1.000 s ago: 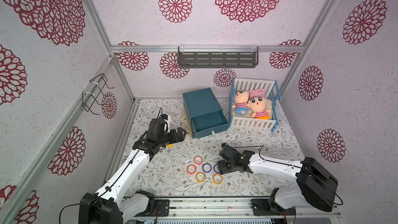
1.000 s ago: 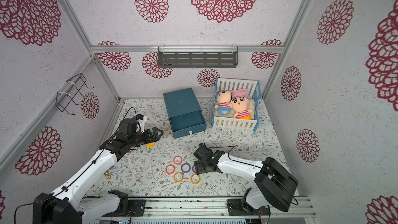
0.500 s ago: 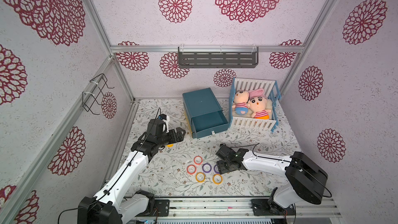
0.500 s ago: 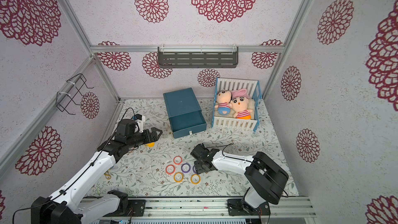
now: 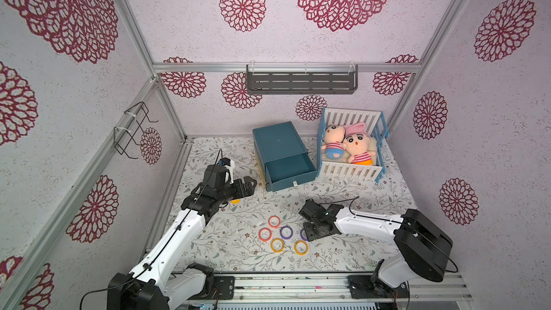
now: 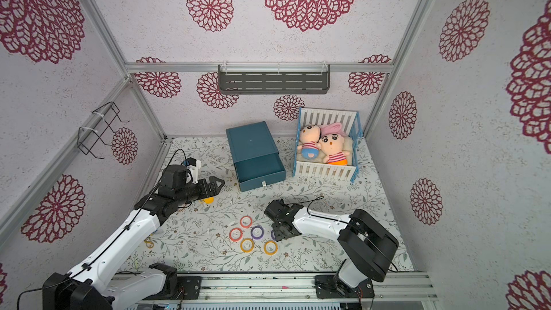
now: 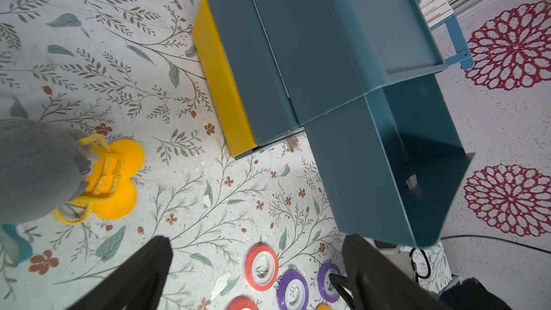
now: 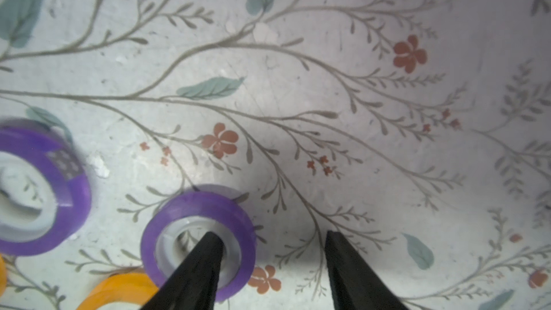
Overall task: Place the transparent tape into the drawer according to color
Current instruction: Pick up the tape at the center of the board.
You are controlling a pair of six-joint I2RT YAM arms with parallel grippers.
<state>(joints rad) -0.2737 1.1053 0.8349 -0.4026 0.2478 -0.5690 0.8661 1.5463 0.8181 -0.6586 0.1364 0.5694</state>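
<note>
Several small tape rings lie on the flowered table, seen in both top views: two red-orange [image 5: 274, 221] [image 5: 264, 234], a purple one [image 5: 286, 232], two yellow [image 5: 277, 244] [image 5: 300, 247]. A second purple ring [image 8: 198, 243] sits under my right gripper [image 5: 311, 234]. That gripper [image 8: 271, 234] is open, with one finger down in the ring's hole and the other outside, a gap away from its wall. The teal drawer [image 5: 287, 168] stands pulled open behind. My left gripper [image 5: 250, 184] hovers open and empty left of it, with the rings [image 7: 262, 266] below it.
A yellow toy [image 7: 110, 180] lies under my left arm. A yellow lower drawer [image 7: 220, 84] shows beneath the teal cabinet. A white and blue crib [image 5: 350, 171] with two dolls stands to the right of the drawer. Walls close in on three sides.
My right gripper's jaws have narrowed around the wall of the purple ring. The right arm has shifted slightly left. The left arm has barely moved.
</note>
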